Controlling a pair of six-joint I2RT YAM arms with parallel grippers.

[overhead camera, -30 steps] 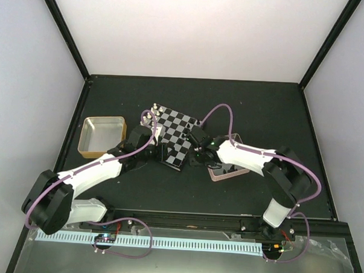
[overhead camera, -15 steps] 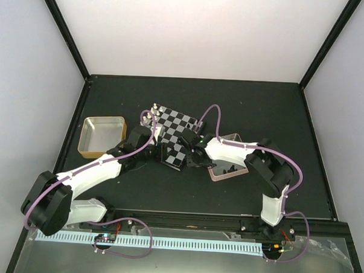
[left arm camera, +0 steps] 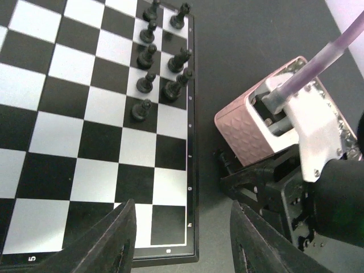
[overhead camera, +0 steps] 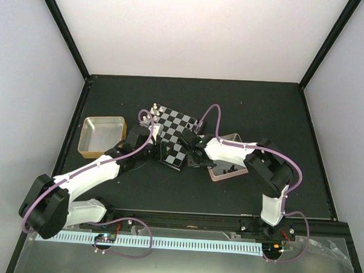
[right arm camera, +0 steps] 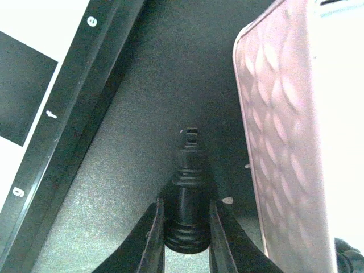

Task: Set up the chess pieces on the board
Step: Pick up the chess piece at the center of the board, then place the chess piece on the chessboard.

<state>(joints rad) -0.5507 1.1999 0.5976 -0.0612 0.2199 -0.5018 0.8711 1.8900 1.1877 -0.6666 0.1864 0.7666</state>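
The bench (overhead camera: 244, 103) is matt black. Near its left edge lies a gold-rimmed tin (overhead camera: 101, 134), open side up. Around the middle lies the board (overhead camera: 176, 129), askew to the bench edges. Just beside it, toward the right edge, lies a pinkish tin (overhead camera: 227, 172). Over the bare strip between them the right hand (right arm camera: 185, 224) clasps a black chess piece (right arm camera: 190, 187) upright; whether its base touches the bench cannot be told.

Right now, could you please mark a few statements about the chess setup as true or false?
1. The right gripper is shut on a black piece. True.
2. That piece stands on the board. False: it is off the board, between its rim and the pink tin.
3. The left gripper holds a piece. False: it is open and empty above the board.
4. Several black pieces stand in two rows along one board edge. True.
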